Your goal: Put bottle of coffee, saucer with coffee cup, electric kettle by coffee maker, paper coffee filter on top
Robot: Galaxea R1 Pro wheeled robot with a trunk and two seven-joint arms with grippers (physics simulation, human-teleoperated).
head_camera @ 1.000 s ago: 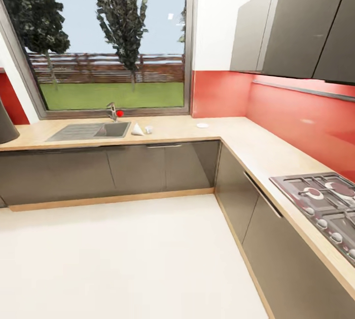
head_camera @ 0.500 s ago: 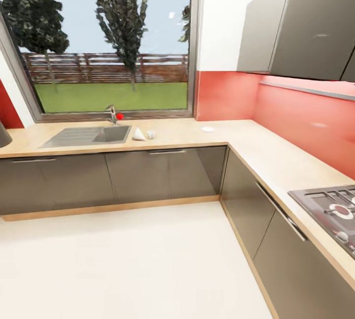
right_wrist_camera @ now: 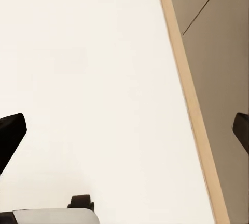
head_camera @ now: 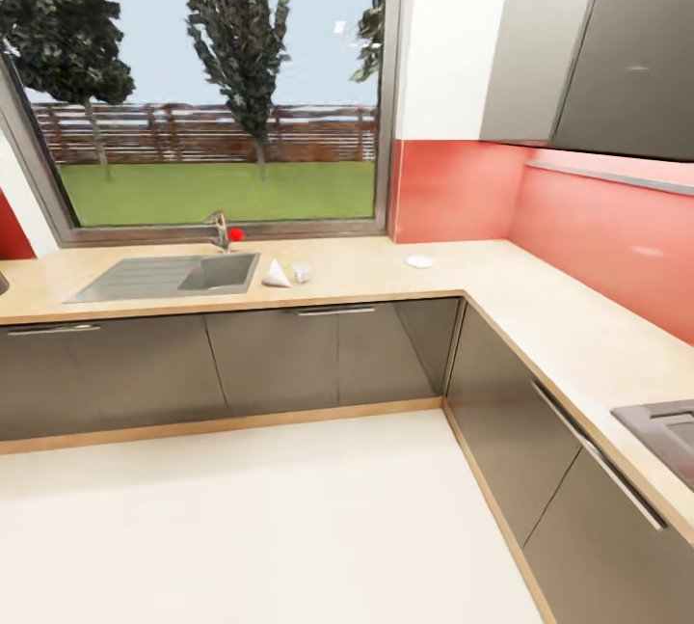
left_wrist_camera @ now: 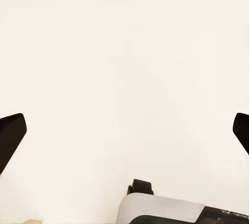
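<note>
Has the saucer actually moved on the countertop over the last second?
No. The saucer keeps its place on the kitchen countertop, right of the sink near the corner. The whole picture has shifted, so the camera moved.

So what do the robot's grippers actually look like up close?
Little of them is visible. Each wrist view shows two dark, near-black fingertips, tapering and blunt, at the picture's edges: left gripper, right gripper. Below sits a rounded white-grey part of the robot's body with a small black wheel.

At the frame's left edge we see a dark sliver of the coffee maker (head_camera: 3, 283), the rest cut off. The hob (head_camera: 665, 433) is cropped at lower right. The coffee cup (head_camera: 302, 272) is too small for us to make out its handle.
</note>
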